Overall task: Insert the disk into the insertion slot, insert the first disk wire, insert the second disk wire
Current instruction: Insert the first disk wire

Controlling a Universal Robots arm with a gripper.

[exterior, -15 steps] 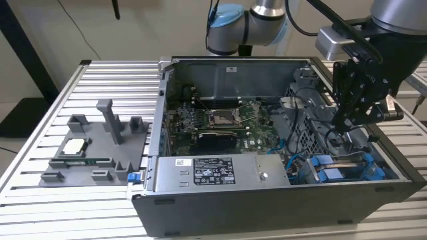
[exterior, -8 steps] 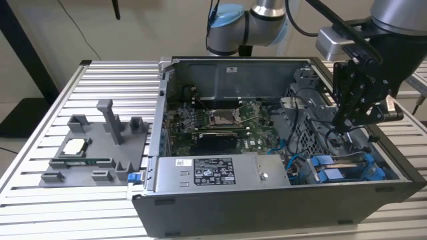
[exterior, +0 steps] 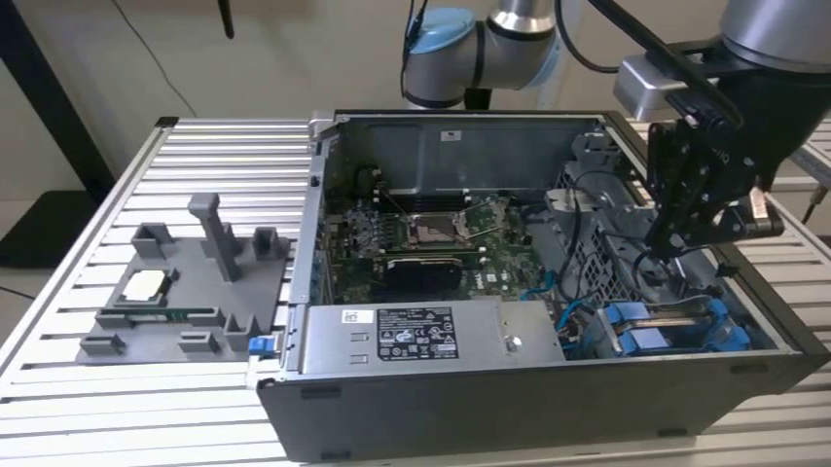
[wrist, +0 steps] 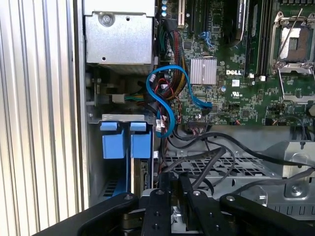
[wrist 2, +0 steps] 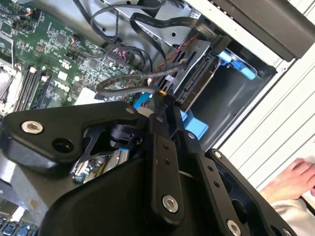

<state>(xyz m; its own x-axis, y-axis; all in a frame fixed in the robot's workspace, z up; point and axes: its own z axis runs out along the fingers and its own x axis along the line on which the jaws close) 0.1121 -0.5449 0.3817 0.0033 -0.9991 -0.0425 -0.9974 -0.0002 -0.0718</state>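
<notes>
My black gripper [exterior: 668,243] hangs over the right side of the open computer case, above the drive cage. In the second wrist view the gripper [wrist 2: 161,96] is shut on the plug end of a black disk wire [wrist 2: 123,81], just short of the disk [wrist 2: 199,81]. The disk sits in the insertion slot [exterior: 668,326], with its blue carrier [wrist 2: 236,61] showing at the far end. In the first wrist view the slot's blue clips [wrist: 120,145] lie just ahead of the gripper [wrist: 174,184]. I cannot tell which of the two disk wires this one is.
The grey power-supply box [exterior: 415,336] fills the case's front, with the motherboard [exterior: 415,238] behind it. A blue data cable [wrist: 167,98] loops beside the bay among loose black wires. A grey fixture [exterior: 182,292] stands on the slatted table at the exterior view's left. A person's hand [wrist 2: 290,179] rests outside the case.
</notes>
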